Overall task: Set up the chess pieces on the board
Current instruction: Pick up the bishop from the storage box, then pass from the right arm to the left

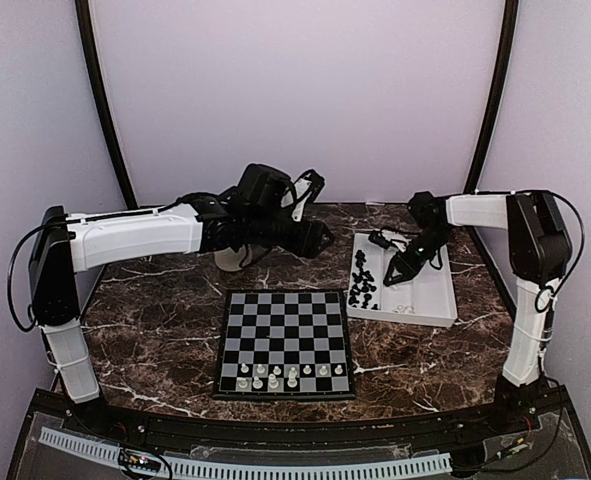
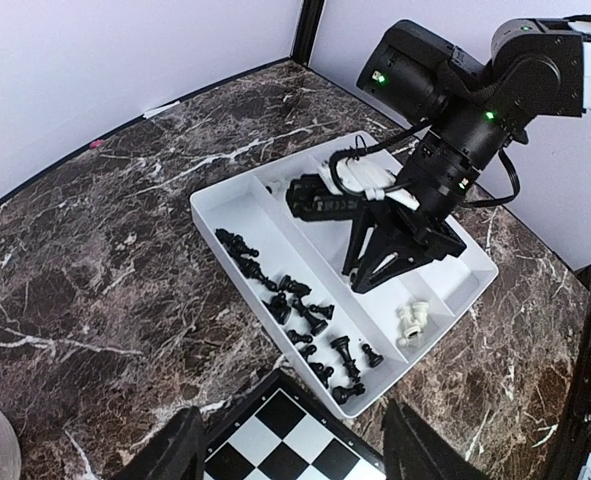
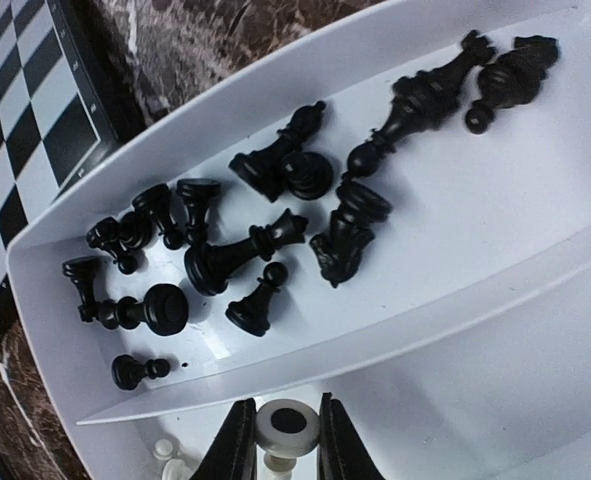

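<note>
The board (image 1: 285, 322) lies at the table's middle, with several white chess pieces (image 1: 275, 376) on its two near rows. Its corner shows in the left wrist view (image 2: 285, 440). Many black chess pieces (image 3: 275, 230) lie tumbled in one compartment of a white tray (image 1: 437, 290); they also show in the left wrist view (image 2: 300, 310). My right gripper (image 3: 287, 445) is down in the tray, shut on a white piece (image 3: 287, 426) whose round base faces the camera. My left gripper (image 2: 295, 460) is open and empty, above the board's far right corner.
A few loose white pieces (image 2: 412, 322) lie in a small tray compartment beside the right gripper (image 2: 360, 280). A pale grey round object (image 1: 230, 258) stands behind the board under the left arm. Purple walls enclose the marble table (image 1: 155, 330).
</note>
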